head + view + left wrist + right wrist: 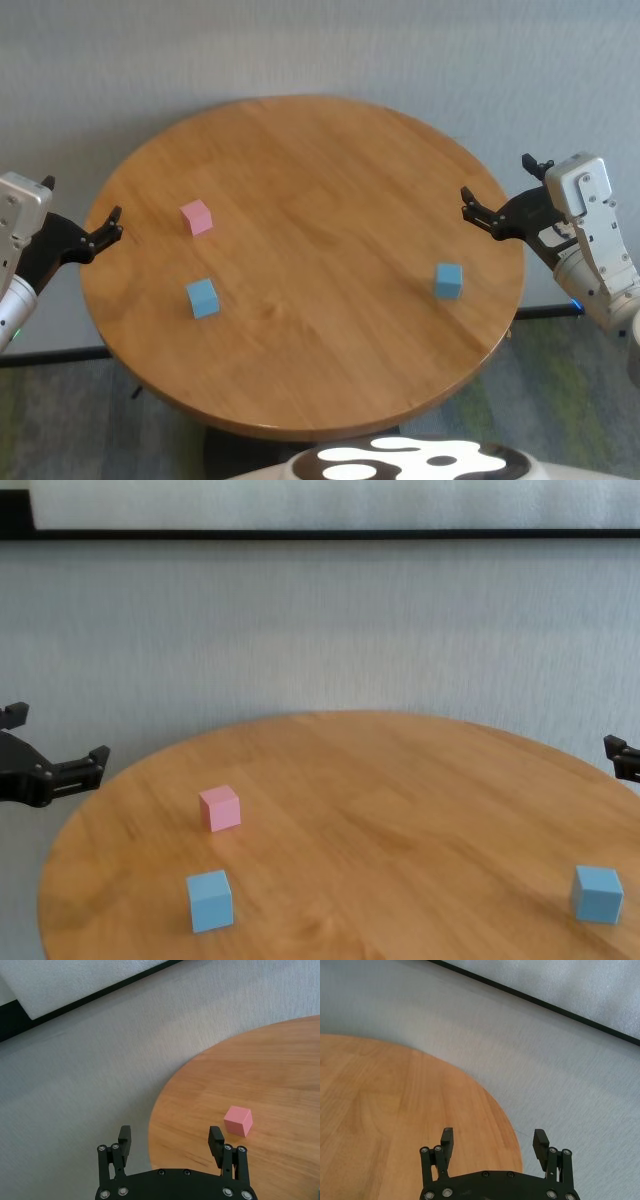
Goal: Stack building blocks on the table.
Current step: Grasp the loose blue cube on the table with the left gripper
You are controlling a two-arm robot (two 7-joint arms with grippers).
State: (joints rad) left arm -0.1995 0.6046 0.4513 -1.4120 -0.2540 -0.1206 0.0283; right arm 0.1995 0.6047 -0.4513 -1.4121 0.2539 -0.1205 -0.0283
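Three building blocks lie apart on the round wooden table (320, 190). The pink block (197, 216) is at the left, also in the left wrist view (238, 1121) and chest view (220, 808). One light blue block (203, 297) sits nearer than it, also in the chest view (210, 900). The other light blue block (448, 281) is at the right, also in the chest view (598, 893). My left gripper (82, 200) hovers open and empty off the table's left edge (170, 1133). My right gripper (497, 178) hovers open and empty over the right edge (494, 1135).
The table (400, 810) stands on grey carpet (90, 1070), with a white wall and black baseboard (535, 1002) behind it. Nothing but the blocks lies on the tabletop (395, 1100).
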